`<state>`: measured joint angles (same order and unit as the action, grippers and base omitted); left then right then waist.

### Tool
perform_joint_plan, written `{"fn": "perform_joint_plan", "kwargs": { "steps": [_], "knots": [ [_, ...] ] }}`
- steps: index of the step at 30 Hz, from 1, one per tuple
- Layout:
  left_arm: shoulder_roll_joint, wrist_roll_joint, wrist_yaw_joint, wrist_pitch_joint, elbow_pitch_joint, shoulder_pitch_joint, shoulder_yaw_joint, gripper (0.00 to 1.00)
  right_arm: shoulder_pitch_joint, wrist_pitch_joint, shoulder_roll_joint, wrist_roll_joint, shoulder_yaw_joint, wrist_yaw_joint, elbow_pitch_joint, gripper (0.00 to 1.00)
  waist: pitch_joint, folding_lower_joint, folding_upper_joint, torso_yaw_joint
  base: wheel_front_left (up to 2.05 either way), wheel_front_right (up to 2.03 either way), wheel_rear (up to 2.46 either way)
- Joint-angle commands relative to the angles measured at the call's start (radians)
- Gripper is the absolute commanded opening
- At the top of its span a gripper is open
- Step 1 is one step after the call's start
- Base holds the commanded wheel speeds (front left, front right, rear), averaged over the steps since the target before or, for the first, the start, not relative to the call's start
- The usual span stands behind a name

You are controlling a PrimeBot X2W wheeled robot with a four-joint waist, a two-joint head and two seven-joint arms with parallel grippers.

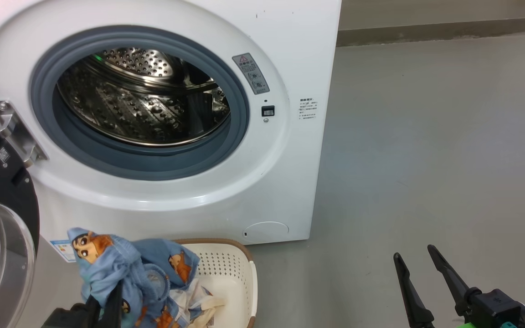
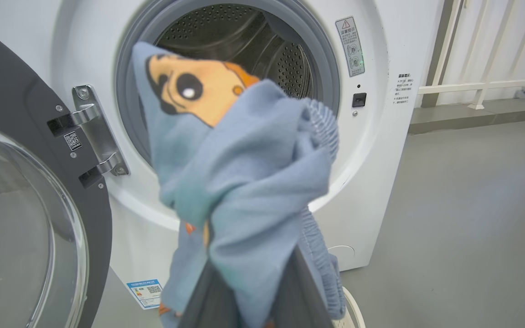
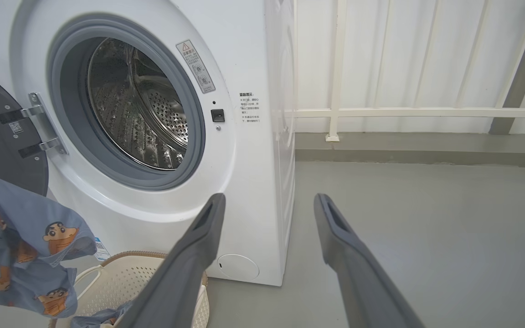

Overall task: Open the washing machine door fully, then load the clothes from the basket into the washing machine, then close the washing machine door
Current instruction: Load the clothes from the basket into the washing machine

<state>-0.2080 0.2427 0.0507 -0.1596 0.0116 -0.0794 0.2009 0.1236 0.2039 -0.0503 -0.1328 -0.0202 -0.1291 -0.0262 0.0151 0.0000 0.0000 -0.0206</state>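
Now left fingers [image 2: 299, 291] are clamping shut on the clothes [image 1: 130, 269] above the basket [image 1: 251, 282], drum [image 1: 144, 100] at 12 o'clock; right fingers [image 3: 349, 255] are idling wide open, empty. I'm advising more lift, so trailing cloth is clearing the gasket [image 1: 153, 164].

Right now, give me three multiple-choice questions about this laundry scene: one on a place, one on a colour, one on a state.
1. Where does the cream-white perforated plastic basket stand?
A on a table
B on the floor before the big white front-loading washing machine
C on top of it

2. What colour is the rubber gasket round the opening?
A grey-blue
B red
C yellow

3. The left hand is:
A open, empty
B gripping a bottle
C shut on the blue cartoon-print clothes

Answers: B, the basket sits at the machine's foot; A, the ring reads grey-blue; C, fabric hangs from its grip.
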Motion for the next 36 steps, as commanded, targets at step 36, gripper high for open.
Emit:
{"fn": "perform_joint_plan", "kwargs": {
  "steps": [36],
  "knots": [
    [0.026,0.052,-0.055,-0.032,0.35,0.499,0.003,0.0,-0.168,0.027,-0.034,-0.013,-0.073,-0.002,-0.062,1.0,-0.303,0.0,0.0,0.111,0.0,0.0,0.0]
  ]
}}
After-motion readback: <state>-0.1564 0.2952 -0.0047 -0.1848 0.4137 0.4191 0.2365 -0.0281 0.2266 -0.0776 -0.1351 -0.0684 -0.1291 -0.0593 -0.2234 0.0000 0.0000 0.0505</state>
